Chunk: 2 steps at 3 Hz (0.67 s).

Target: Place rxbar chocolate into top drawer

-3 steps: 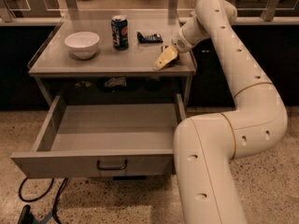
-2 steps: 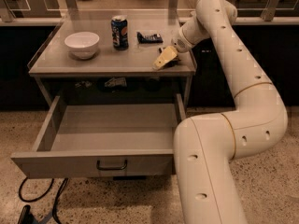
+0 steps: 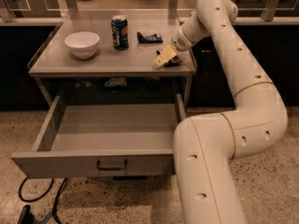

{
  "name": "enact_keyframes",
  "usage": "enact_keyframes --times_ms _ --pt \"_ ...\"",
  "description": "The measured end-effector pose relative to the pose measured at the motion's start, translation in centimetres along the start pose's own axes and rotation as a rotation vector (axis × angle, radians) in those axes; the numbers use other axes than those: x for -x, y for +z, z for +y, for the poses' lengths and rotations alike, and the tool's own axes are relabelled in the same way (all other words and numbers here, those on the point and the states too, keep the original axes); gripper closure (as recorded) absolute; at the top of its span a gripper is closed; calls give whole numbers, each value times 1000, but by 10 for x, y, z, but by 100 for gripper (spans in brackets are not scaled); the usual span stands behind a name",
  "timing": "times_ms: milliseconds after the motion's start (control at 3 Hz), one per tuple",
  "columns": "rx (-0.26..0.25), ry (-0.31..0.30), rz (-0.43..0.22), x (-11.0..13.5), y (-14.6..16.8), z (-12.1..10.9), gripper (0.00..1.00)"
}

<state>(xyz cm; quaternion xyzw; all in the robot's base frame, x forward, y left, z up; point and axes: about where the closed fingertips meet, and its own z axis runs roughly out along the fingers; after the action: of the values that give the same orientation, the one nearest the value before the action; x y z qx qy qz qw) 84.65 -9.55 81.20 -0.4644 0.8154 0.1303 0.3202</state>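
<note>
My gripper (image 3: pixel 164 58) is low over the front right corner of the grey table top (image 3: pixel 93 59). A small dark thing (image 3: pixel 174 62) lies right under and beside it at the table's edge; it looks like the rxbar chocolate, mostly hidden by the gripper. I cannot tell whether the gripper holds it. The top drawer (image 3: pixel 70 164) is pulled wide open below the table, with its dark handle (image 3: pixel 112 164) facing front. Nothing shows inside it.
A white bowl (image 3: pixel 82 44) stands at the table's left. A blue soda can (image 3: pixel 119 32) stands at the back middle, with a wider dark snack packet (image 3: pixel 149 36) to its right. My arm's large lower link (image 3: pixel 210 171) stands by the drawer's right side. Cables (image 3: pixel 42 199) lie on the floor.
</note>
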Motion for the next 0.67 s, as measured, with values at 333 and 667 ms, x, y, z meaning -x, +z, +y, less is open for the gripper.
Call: enact_keyframes --times_ms 333,667 --pt "0 0 0 6 -7 -1 100" --pt "-1 0 0 8 -11 4 100"
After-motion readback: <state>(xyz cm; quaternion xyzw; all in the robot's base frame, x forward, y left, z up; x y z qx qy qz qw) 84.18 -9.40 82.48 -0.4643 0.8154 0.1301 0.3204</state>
